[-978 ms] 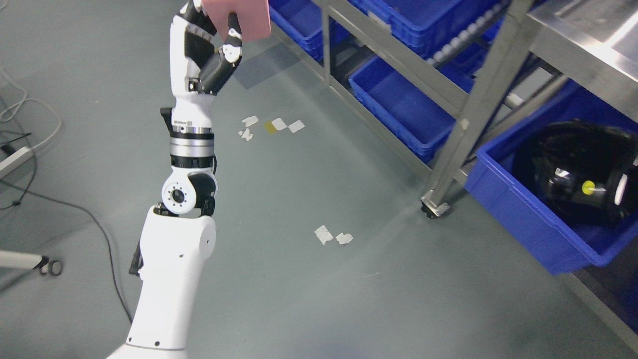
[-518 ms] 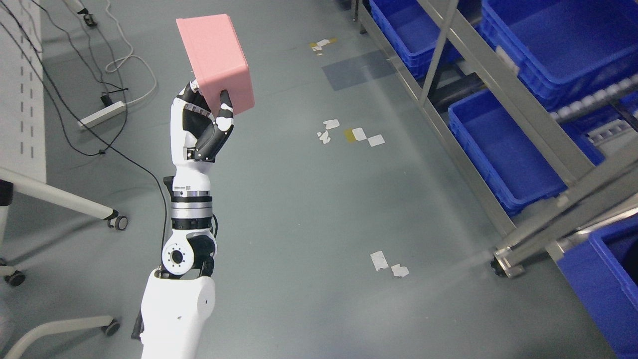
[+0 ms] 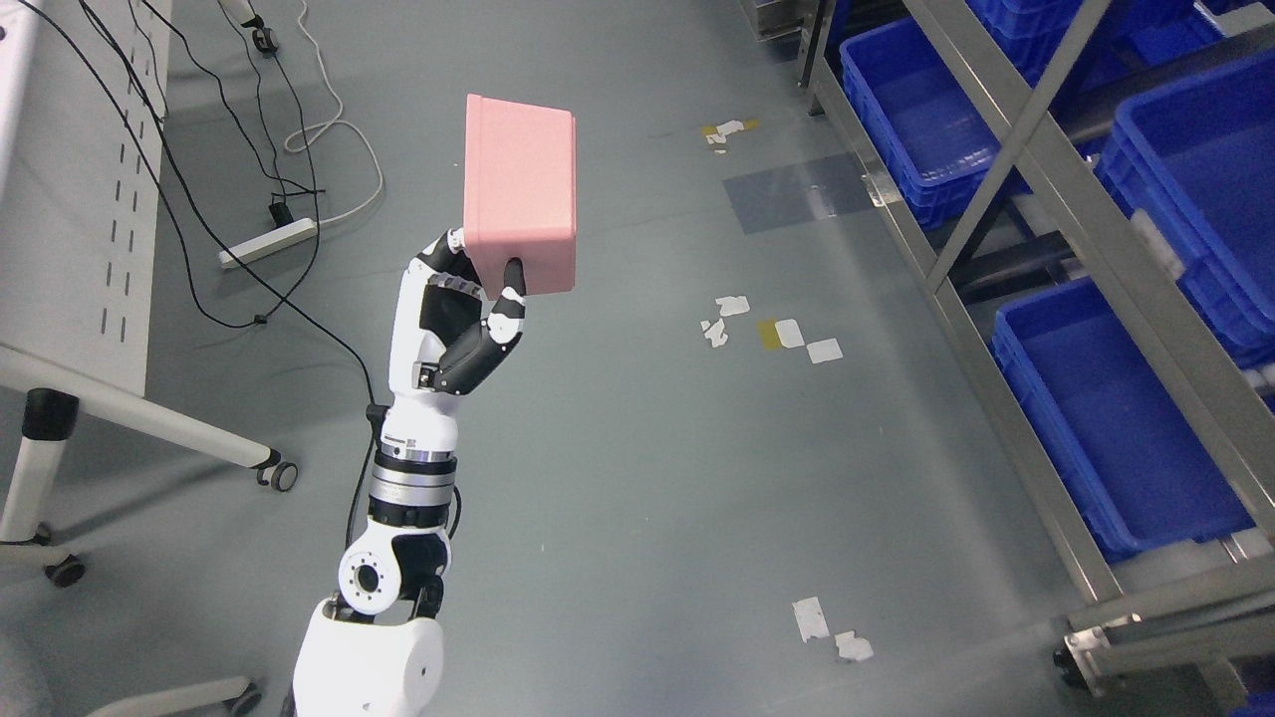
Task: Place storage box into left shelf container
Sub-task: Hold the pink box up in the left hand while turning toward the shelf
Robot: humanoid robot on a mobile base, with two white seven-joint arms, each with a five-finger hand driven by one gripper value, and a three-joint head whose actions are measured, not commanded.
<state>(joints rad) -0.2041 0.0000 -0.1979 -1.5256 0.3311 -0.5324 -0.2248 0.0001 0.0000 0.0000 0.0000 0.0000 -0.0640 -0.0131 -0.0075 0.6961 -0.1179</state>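
Observation:
My left hand (image 3: 476, 299) holds a pink storage box (image 3: 520, 194) up over the grey floor, left of the picture's middle. The fingers are curled around the box's lower end, thumb on its near face. The box is closed side toward me and stands upright above the hand. A metal shelf (image 3: 1006, 169) runs along the right side with several blue containers; the nearest low ones are a blue container (image 3: 1106, 418) at the right and a blue container (image 3: 911, 110) farther back. The box is well left of the shelf. No right arm shows.
A white table on castors (image 3: 120, 329) stands at the left, with black and white cables and a power strip (image 3: 267, 243) on the floor behind it. Tape scraps (image 3: 777, 334) lie on the floor between the arm and the shelf.
The camera has swung up and to the left, so the shelf has slid right and down in the picture. The left hand still holds the box, which has turned more upright.

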